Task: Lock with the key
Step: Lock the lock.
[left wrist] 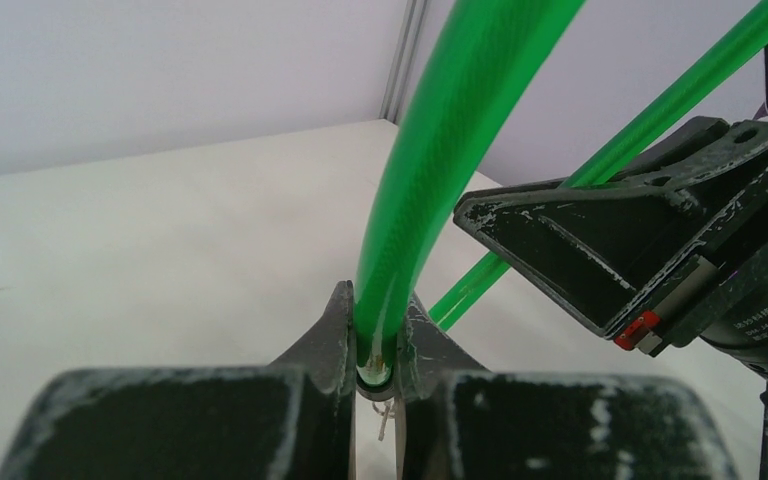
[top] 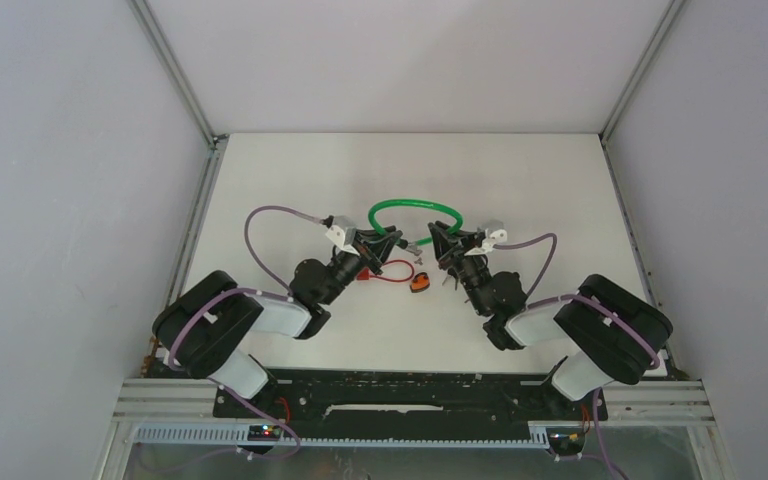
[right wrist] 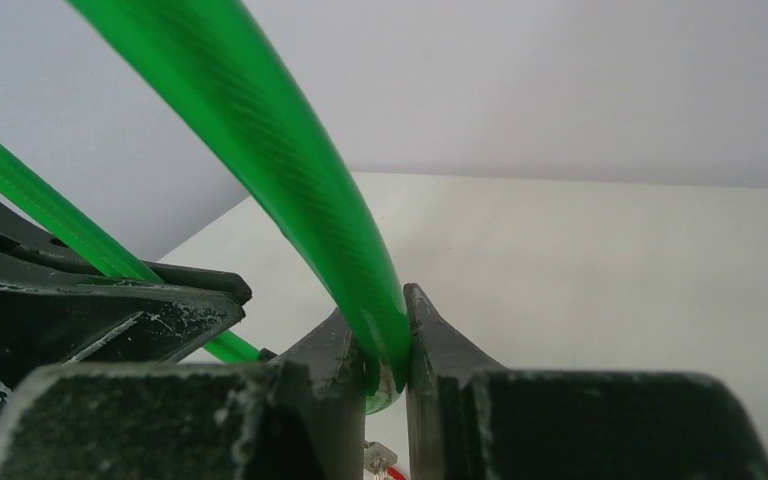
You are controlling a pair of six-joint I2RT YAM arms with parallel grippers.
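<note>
Green cable (top: 415, 205) forms an arch above the counter (top: 290, 180), held up between both arms, one end in each pincer.

Left pincer (top: 378, 243): at the cable's left end. In the wrist view the fingers are pressed onto the cable (left wrist: 440, 150), which rises steeply from the pinch (left wrist: 373, 330).

Right pincer (top: 447, 240): at the cable's right end, pinching it. In the wrist view the cable (right wrist: 290, 170) runs up and to the left out of the closed fingertips (right wrist: 385, 335).

The two pincers face each other, close together below the arch, not touching.

An orange piece (top: 421, 284) lies on the counter below the cable, between the arms. It may be the key head, but it is too small to tell. A red cord (top: 392, 268) loops from a separate red piece by the left pincer.
</note>
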